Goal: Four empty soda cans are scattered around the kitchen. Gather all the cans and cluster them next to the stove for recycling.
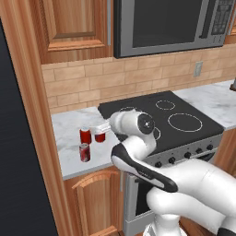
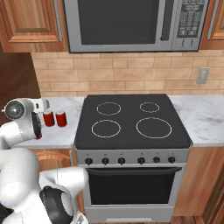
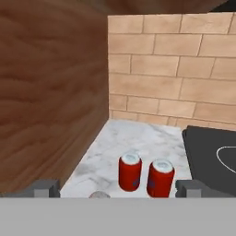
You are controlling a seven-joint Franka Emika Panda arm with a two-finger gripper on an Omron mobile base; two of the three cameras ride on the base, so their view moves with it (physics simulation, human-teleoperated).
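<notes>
Marble counter [image 1: 69, 126] left of stove [image 2: 131, 118]: three soda cans [image 1: 85, 152] upright, long axes vertical, clustered close together. Gripper [image 3: 115, 188] above them, spread wide, holding nothing.

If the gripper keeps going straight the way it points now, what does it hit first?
Probably the back of the counter at the foot of the brick wall, passing above the soda cans just ahead; beyond them lies bare counter, then the brick wall. Depth is uncertain.

Three soda cans [image 1: 85, 136] stand on the counter [image 1: 69, 124] left of the stove [image 1: 161, 120]
</notes>
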